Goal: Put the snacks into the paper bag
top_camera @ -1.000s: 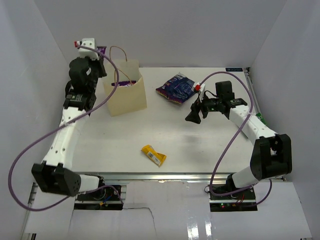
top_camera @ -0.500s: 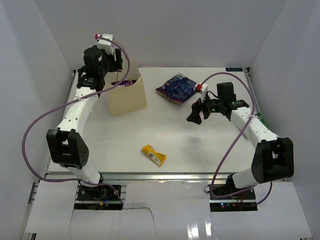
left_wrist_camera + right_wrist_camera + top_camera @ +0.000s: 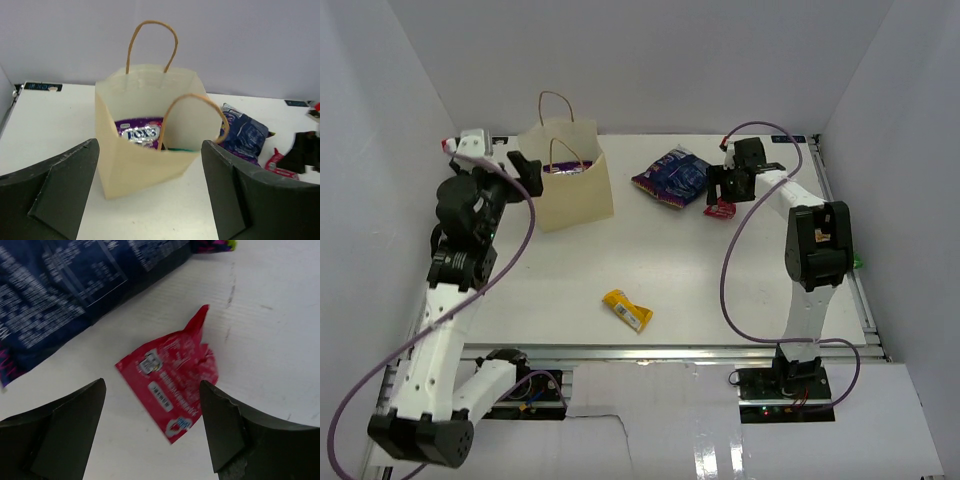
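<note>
Hovering over the small red pouch (image 3: 172, 385), the right pincer (image 3: 152, 385) is seen with its jaws spread wide and nothing held between them. The pouch lies flat on the table (image 3: 720, 290) directly beneath the gap, a little nearer the right-hand finger than the left. One twisted corner points away from the pincer, toward the big dark blue bag (image 3: 60, 285) that lies just beyond the fingers and to their left. Pouch and blue bag are near each other but are not seen to touch.

The pouch is judged to be light, thin and crinkly — a foil-like skin that is likely to slip and buckle rather than resist. A hold is best taken across its fuller middle, or on the pinched corner, which seems to rise a little. The jaws should be brought right down to the table so that the flat edge is not skated over.

The left pincer (image 3: 150, 147) is likewise wide apart and empty. The paper bag (image 3: 140, 170) stands upright straight ahead of it and slightly below, framed between its fingers, with its mouth open. A purple packet (image 3: 140, 134) is seen already inside. A yellow bar (image 3: 627, 310) lies on the table, well apart from both pincers, toward the arm bases.
</note>
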`<action>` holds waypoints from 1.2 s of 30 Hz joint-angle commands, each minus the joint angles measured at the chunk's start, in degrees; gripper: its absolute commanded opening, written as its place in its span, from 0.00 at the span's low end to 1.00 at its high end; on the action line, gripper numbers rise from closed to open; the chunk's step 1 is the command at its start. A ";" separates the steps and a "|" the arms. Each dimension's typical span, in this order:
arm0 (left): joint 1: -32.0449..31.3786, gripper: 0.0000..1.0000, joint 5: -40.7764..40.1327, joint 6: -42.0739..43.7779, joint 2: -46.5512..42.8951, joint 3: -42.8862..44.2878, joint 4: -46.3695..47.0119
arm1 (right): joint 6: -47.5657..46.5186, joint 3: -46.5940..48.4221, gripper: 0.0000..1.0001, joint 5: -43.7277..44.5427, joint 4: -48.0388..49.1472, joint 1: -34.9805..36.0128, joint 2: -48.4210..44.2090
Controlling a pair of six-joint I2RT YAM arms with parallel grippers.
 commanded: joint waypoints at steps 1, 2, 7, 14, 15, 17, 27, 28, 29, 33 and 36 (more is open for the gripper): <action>0.41 0.94 -3.07 -8.20 -9.66 -8.06 -7.21 | -1.66 5.97 0.81 9.79 -0.81 -0.10 2.99; 0.32 0.94 -3.33 -11.69 -11.88 -9.84 -8.62 | -4.20 7.37 0.81 10.43 -0.46 -0.28 4.57; 0.41 0.94 -1.58 -21.82 -24.52 -21.09 -13.38 | -11.77 10.19 0.77 7.28 -0.28 -1.51 8.88; 0.32 0.95 1.32 -28.77 -27.73 -30.07 -11.10 | -15.65 7.74 0.51 -3.00 -1.94 -2.04 10.12; 0.32 0.95 3.41 -28.95 -27.11 -30.07 -10.75 | -15.65 7.21 0.49 -3.71 -1.95 -2.13 9.77; 0.32 0.95 4.83 -29.39 -25.44 -29.90 -10.40 | -15.73 5.81 0.36 -5.64 -2.21 -2.30 8.90; 0.32 0.95 19.76 -30.62 -18.32 -32.53 -4.52 | -28.28 -1.23 0.14 -31.99 -3.88 -2.74 -6.12; 0.32 0.95 21.08 -31.41 -17.53 -33.93 -3.99 | -29.26 -1.06 0.14 -36.02 -4.05 -2.22 -8.66; 0.32 0.95 23.10 -32.72 -17.18 -34.64 -3.55 | -30.14 0.34 0.14 -37.37 -4.32 -0.65 -9.73; 0.32 0.95 25.40 -35.71 -17.00 -38.06 -1.35 | -28.75 9.71 0.11 -39.05 -3.01 5.59 -11.59; 0.32 0.95 26.36 -36.86 -17.00 -40.00 -1.08 | -22.61 21.12 0.08 -33.45 2.26 12.18 -9.22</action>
